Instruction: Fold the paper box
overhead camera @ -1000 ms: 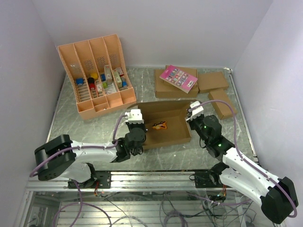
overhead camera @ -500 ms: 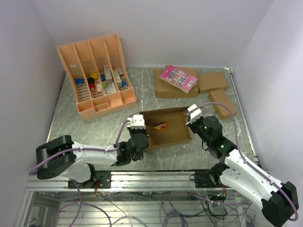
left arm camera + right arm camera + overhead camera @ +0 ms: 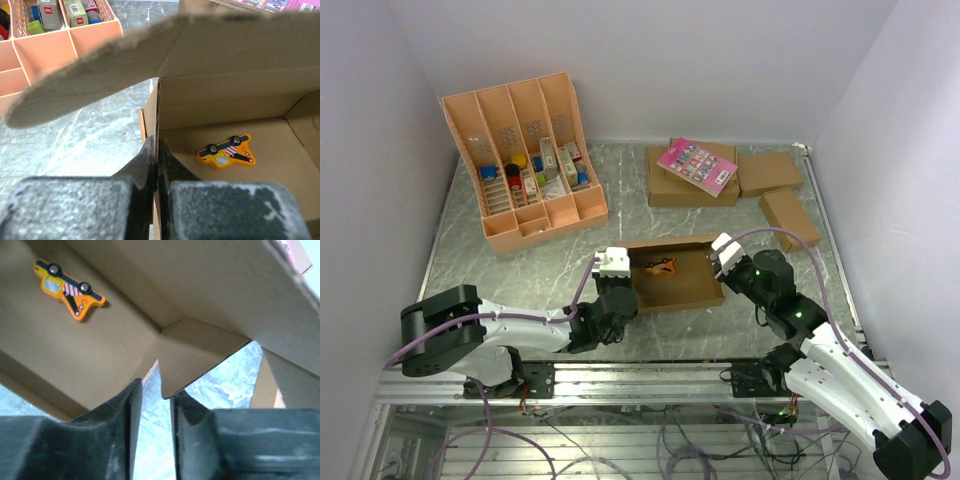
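Left hand was pressed together on the left wall of the plain brown corrugated cardboard paper box, which sat mid-bench between the two arms with a flap arching over it. Right hand stood slightly parted at the right corner flap, seemingly gripping nothing. Pinched on one side only, the box could swivel or its flap spring open, jostling the small yellow-orange toy vehicle inside as it skidded over the grey marbled bench.

The paper box now has its rear flap tilted up over the interior, so it looks shallower from above. The left gripper and right gripper have shifted toward the near side. The right gripper's jaws, earlier closed, stand slightly apart.
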Available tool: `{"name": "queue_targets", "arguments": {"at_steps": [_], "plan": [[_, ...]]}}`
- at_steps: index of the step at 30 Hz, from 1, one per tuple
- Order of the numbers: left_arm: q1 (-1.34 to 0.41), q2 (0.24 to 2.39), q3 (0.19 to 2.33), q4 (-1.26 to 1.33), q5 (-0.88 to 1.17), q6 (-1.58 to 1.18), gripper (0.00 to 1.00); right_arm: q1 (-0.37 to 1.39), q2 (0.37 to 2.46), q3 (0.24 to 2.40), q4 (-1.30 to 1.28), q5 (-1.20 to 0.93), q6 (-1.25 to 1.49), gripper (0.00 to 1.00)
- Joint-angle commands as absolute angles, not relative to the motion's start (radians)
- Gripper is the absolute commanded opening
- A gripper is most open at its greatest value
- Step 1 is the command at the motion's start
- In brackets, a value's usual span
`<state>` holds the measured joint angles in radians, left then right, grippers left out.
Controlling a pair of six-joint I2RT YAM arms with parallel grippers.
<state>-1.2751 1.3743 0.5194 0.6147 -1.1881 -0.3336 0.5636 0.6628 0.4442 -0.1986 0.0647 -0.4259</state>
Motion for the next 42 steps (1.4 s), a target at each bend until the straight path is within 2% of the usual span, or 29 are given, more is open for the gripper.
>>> {"name": "queue_targets", "arguments": {"at_steps": [1,4,8,20,27,34,42], "plan": [[-1.295,1.393,0.515,0.617,-1.146,-0.397,0.07,0.551,0.642,0.487,-0.282,-0.013,-0.488,0.32],[-1.295,1.397,0.517,0.610,-1.153,-0.399,0.07,0.540,0.636,0.496,-0.321,-0.036,-0.542,0.45],[-1.295,1.394,0.524,0.592,-1.157,-0.401,0.07,0.523,0.630,0.526,-0.394,-0.079,-0.599,0.56],[-1.295,1.384,0.529,0.580,-1.165,-0.388,0.07,0.430,0.651,0.659,-0.750,-0.266,-0.881,0.74],[-1.295,1.403,0.549,0.558,-1.165,-0.394,0.07,0.430,0.684,0.751,-0.958,-0.427,-1.013,0.75],[-1.295,1.400,0.557,0.525,-1.166,-0.409,0.07,0.430,0.784,0.919,-1.329,-0.741,-1.309,0.72],[-1.295,1.402,0.565,0.512,-1.163,-0.414,0.07,0.432,1.015,1.278,-1.378,-0.970,-1.214,0.69]]}}
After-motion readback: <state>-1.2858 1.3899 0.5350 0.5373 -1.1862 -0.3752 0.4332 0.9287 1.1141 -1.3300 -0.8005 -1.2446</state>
